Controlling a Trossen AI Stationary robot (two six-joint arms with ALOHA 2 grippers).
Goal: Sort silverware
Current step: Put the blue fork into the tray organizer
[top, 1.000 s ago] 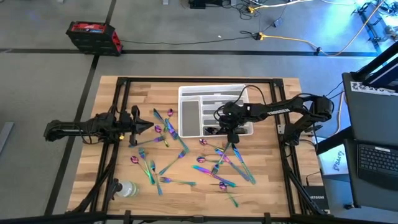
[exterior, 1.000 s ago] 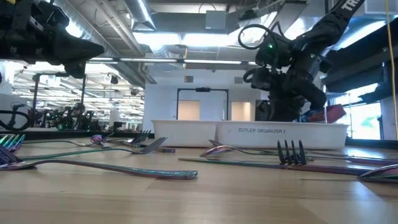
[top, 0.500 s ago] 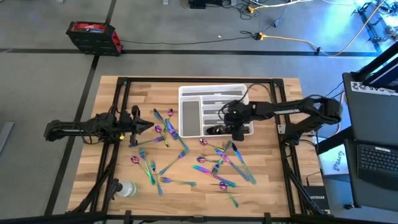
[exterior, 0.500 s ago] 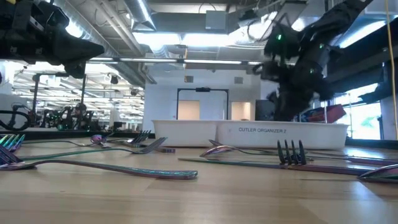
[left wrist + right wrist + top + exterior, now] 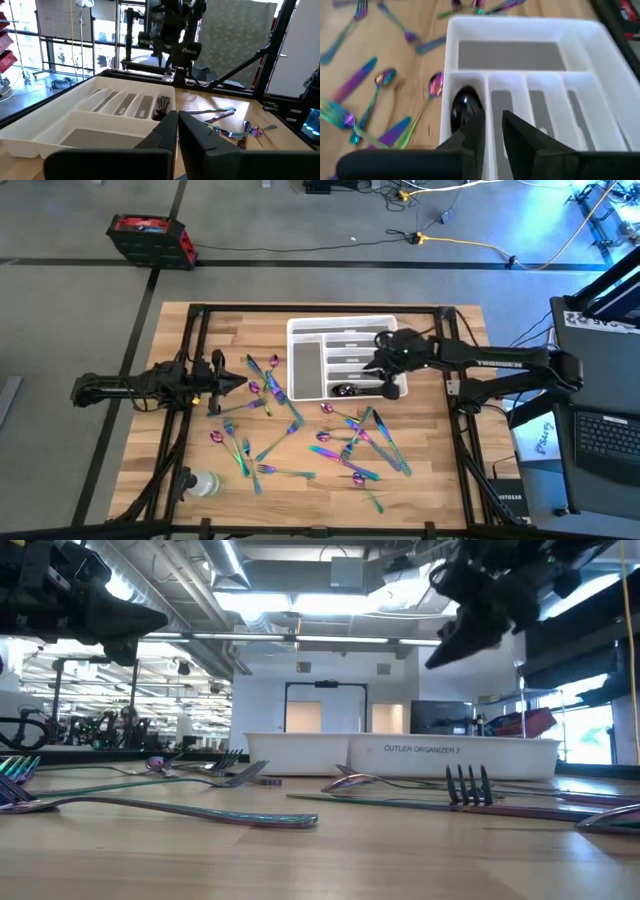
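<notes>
Wooden tabletop [image 5: 430, 480] fills the overhead view, with a white compartmented tray [image 5: 308, 330] near its far edge and iridescent silverware [image 5: 350, 442] scattered loose across the boards in front of it. One dark piece, which looks like a spoon bowl [image 5: 465, 111], already lies in the tray slot nearest the scatter.

The right gripper [image 5: 372, 365] hovers above the tray's long slots, its fingers nearly together and pinching nothing. The left gripper [image 5: 240, 383] waits over the table's left side beside several forks and spoons, its fingers pressed together and empty.

The step in hand appears to be the right arm rising above the tray. To fetch a loose piece later, it should spread its fingers before descending, choose a utensil lying apart from its neighbours, and grasp across the slim handle rather than the bowl or tines. Crossed pieces risk being dragged along.
</notes>
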